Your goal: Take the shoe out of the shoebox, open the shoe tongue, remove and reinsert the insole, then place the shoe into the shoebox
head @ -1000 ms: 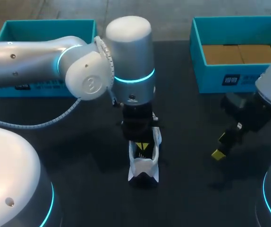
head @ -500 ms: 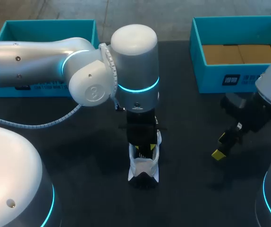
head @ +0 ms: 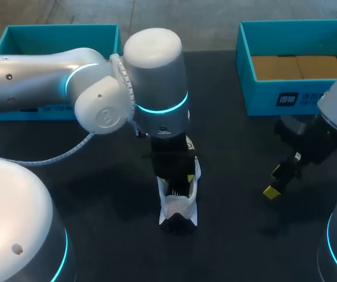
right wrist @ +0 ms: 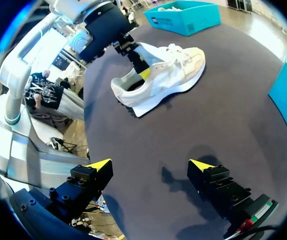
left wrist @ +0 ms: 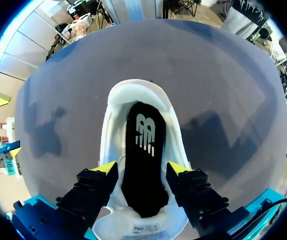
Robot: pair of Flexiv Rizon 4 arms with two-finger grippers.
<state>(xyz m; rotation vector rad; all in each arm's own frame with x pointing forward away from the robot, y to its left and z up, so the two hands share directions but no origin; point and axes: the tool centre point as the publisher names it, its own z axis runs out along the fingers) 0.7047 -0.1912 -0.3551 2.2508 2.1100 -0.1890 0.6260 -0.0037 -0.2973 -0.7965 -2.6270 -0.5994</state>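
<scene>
Left arm's wrist is still over the shoe, while the white sneaker (head: 178, 205) hasn't budged: dead centre of the counter (head: 239, 176), heel toward six o'clock. Left gripper (left wrist: 142, 169) hangs right over the collar, fingers (left wrist: 104, 170) spread wide, one on each side of the opening, pinching nothing. Down inside, the black insole (left wrist: 143, 150) lies flat in its bed. Right gripper (right wrist: 151, 165) hovers over bare counter out at four o'clock, fingers wide too, empty.

Looks like the insole step is in hand. The shoe is out of the teal shoebox (head: 245, 64) at two o'clock and the opening is clear. Whether the insole is yet to come out or is already back in, I can't tell. If it's coming out, the left fingers need to drop in, narrow, and catch its edge. The free right arm could well steady the shoe.
</scene>
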